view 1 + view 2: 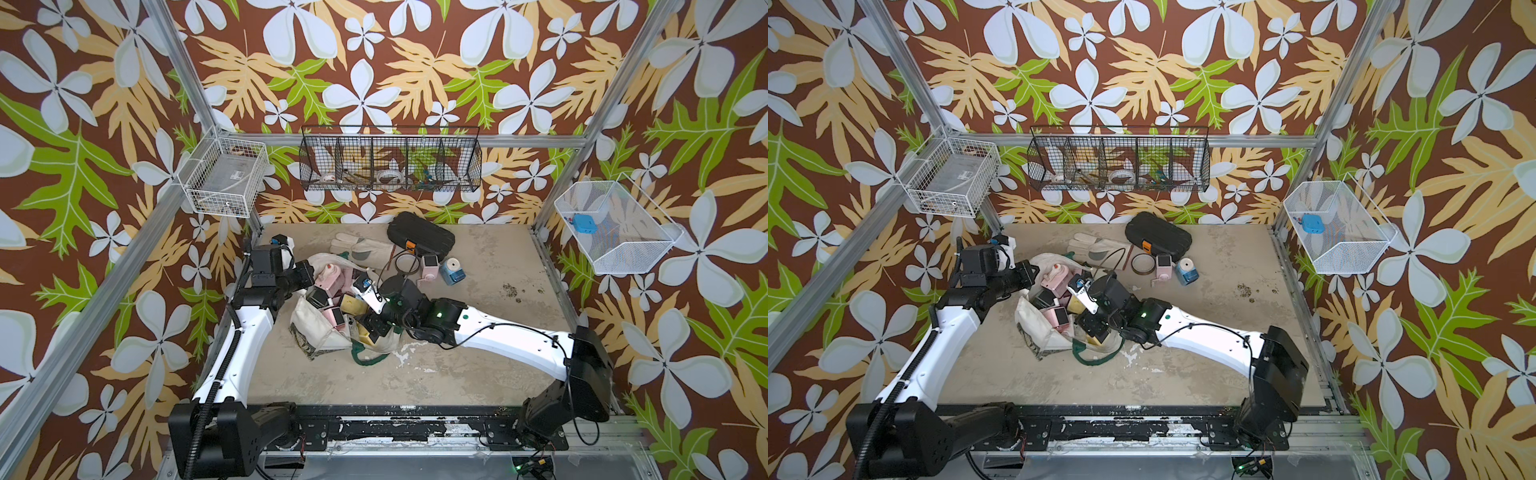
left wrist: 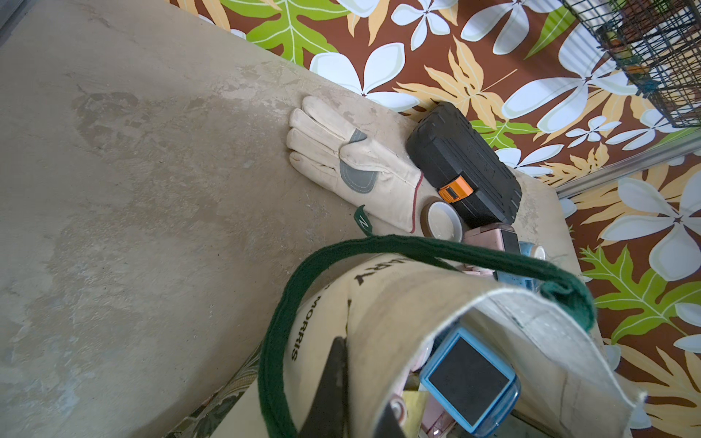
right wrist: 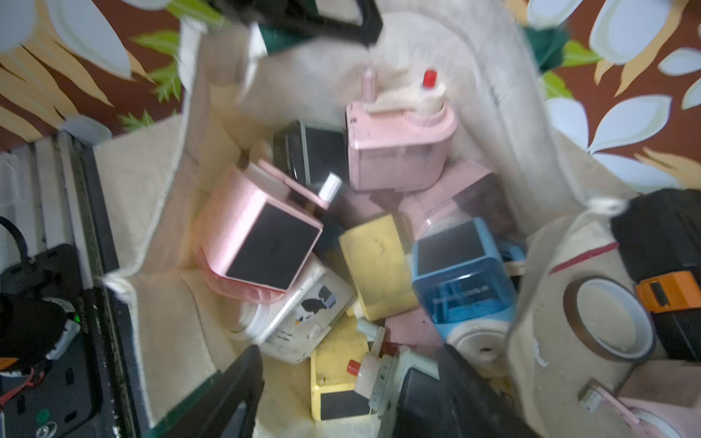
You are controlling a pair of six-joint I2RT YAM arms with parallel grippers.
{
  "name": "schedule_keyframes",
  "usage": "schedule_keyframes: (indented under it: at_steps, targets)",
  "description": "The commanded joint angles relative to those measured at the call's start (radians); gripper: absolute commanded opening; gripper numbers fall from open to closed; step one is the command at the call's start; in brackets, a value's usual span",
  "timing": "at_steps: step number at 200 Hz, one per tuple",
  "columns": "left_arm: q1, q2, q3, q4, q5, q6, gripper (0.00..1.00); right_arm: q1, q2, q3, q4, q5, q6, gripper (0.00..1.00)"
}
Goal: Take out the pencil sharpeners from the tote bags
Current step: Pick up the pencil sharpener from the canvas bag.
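Right wrist view: tote bag (image 3: 159,212), mouth up, packed with pencil sharpeners (image 3: 265,242). The right gripper (image 3: 349,364) has its fingers apart, straddling a yellow sharpener (image 3: 333,394). The left gripper (image 2: 362,379) has its fingers together, apparently on the bag's rim, holding it open. Outside on the worktop (image 1: 478,353): pink sharpener (image 1: 430,266), blue sharpener (image 1: 454,271). Handling: grip the yellow body's flat sides, clear of its crank, and lift straight past the rim.

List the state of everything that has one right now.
Tote bag: mouth open, full of sharpeners.
Left hand: shut on the bag's rim.
Right hand: open, down in the bag.
Pink sharpener: out of the bag.
Blue sharpener: out, beside the pink one.
Black case: closed.
Glove: lying flat.
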Motion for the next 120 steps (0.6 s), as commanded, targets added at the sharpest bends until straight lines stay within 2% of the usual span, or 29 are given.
schedule_keyframes:
  at_steps: [1,23,58,120]
  targets:
    - [0.003,0.000,0.007,0.054,0.009,-0.012,0.00,0.005,0.028,0.029,-0.085,0.081,0.020,0.76]
    - [0.002,-0.003,0.007,0.054,0.013,-0.012,0.00,0.004,0.015,0.023,-0.085,0.123,0.026,0.77]
    - [0.003,-0.002,0.006,0.057,0.013,-0.014,0.00,0.005,0.009,0.022,-0.112,0.257,0.038,0.80]
    - [0.002,-0.005,0.008,0.057,0.017,-0.015,0.00,0.001,0.076,0.057,-0.169,0.332,0.063,0.82]
